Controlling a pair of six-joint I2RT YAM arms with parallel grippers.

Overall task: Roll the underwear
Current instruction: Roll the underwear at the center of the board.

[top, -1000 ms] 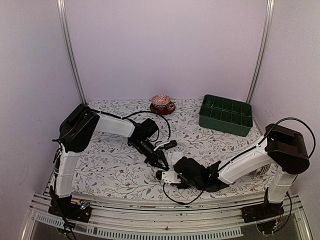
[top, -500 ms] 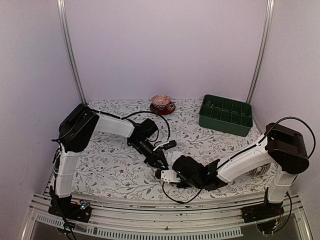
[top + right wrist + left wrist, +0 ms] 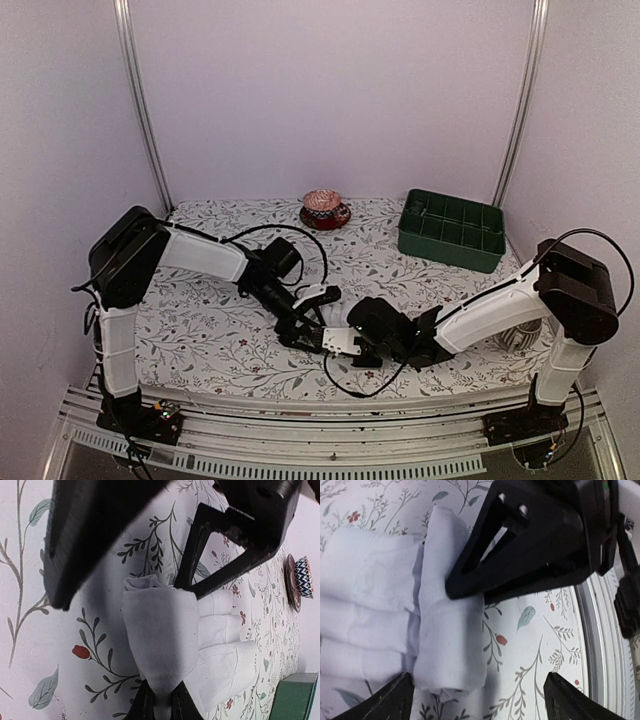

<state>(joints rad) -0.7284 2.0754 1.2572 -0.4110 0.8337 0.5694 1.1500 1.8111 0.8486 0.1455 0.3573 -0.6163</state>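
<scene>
Underwear (image 3: 447,645), the white pair, close to the middle of the tabletop's (image 3: 210,320) near edge, partly rolled into a tight tube with flat folds alongside. Right tool (image 3: 158,707) clamped on one end of the tube. Left tool (image 3: 481,700) spread wide at the other end, one finger on either side of the tube. Tools almost tip to tip, with little room between. Bare patterned tabletop toward the left edge. Green tray (image 3: 452,230) in the far-right corner, bowl on saucer (image 3: 324,208) at the far edge.
</scene>
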